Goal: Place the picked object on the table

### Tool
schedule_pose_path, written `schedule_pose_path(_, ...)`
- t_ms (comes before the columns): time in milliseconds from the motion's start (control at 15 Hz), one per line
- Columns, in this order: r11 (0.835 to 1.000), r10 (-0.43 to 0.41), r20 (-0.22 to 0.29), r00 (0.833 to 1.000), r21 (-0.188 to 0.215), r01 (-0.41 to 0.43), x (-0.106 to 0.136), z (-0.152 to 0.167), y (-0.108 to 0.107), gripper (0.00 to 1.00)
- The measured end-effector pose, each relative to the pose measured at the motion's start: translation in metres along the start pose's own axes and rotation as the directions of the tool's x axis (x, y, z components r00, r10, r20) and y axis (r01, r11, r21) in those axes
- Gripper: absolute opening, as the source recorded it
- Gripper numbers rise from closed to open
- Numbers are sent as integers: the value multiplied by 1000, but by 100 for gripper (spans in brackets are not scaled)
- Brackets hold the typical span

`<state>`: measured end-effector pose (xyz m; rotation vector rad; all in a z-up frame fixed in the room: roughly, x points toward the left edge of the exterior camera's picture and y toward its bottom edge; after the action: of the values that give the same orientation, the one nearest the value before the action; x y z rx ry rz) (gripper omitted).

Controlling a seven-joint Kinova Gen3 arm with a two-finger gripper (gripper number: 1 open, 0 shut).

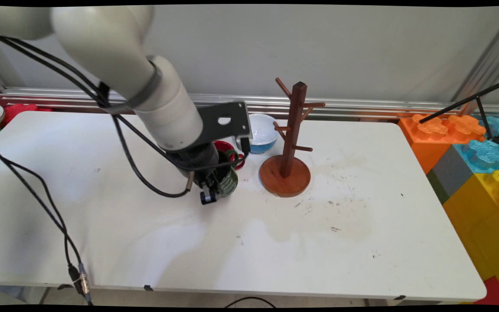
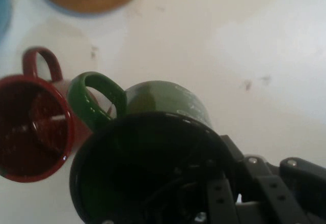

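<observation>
While the gripper (image 1: 213, 189) sits low over the table (image 1: 362, 242), its fingers (image 2: 219, 203) straddle the green mug's (image 2: 153, 152) rim, one inside, one outside, though whether they are closed on the wall is unclear. Whether the green mug is held above the table can't be told either. Red mug (image 2: 33, 127) is just beside it, handle side. Wooden mug tree (image 1: 287, 143) stands near, blue-white bowl (image 1: 261, 132) behind.

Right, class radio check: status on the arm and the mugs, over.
Gripper at green mug, one finger inside rim; closure unclear. Red mug right beside it. Wooden mug tree stands apart.
</observation>
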<state>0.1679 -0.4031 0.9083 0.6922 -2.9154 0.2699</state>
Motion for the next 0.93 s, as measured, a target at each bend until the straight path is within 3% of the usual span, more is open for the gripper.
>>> schedule_pose_path(400, 999, -1, 83, 997, -33, 4, 18, 41, -5, 0)
schedule_pose_path(933, 997, 5, 124, 992, -82, 5, 35, 88, -13, 0)
